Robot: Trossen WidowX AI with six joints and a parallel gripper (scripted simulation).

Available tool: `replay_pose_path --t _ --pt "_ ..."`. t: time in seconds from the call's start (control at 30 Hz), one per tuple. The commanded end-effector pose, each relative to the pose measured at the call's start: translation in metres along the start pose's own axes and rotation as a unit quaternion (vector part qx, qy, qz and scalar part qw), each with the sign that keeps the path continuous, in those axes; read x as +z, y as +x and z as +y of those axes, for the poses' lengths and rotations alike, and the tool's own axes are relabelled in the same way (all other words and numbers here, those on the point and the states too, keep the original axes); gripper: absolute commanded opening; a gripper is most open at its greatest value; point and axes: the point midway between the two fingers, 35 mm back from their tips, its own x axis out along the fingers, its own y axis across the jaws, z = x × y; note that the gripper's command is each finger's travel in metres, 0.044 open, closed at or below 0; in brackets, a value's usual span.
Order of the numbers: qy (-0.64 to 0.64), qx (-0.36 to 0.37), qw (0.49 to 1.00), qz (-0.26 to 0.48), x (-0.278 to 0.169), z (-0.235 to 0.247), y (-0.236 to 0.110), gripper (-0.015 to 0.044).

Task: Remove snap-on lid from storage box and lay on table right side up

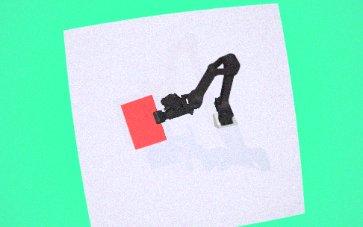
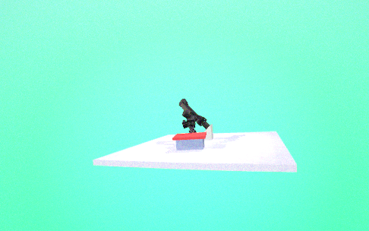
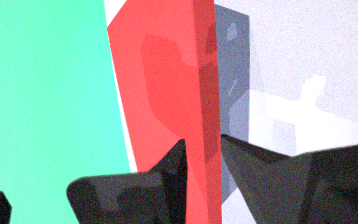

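The red lid (image 1: 142, 123) (image 2: 190, 136) (image 3: 160, 85) sits on top of the grey-blue storage box (image 2: 190, 144) (image 3: 234, 65), its rim overhanging the walls. In the exterior view it looks level or very slightly tilted; I cannot tell which. My gripper (image 1: 158, 117) (image 3: 202, 142) is shut on the lid's edge on the side facing the arm base. In the wrist view one finger lies over the lid's top face and the other beneath its rim, beside the box wall. The box is hidden under the lid in the top view.
The white table (image 1: 112, 179) (image 2: 247, 152) ends at a drop on every side. The arm's pale base block (image 1: 216, 121) (image 2: 210, 133) stands to the right of the box in the top view. The folded arm arches between the base and the lid.
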Motion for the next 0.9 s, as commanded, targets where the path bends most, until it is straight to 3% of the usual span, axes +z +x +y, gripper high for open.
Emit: replay_pose_path --t 0.0,0.87 --pt "0.002 0.001 1.000 -0.001 -0.0003 0.0021 -0.0016 0.0000" --pt "0.000 0.002 1.000 0.000 -0.0005 0.0049 -0.0034 0.0000"
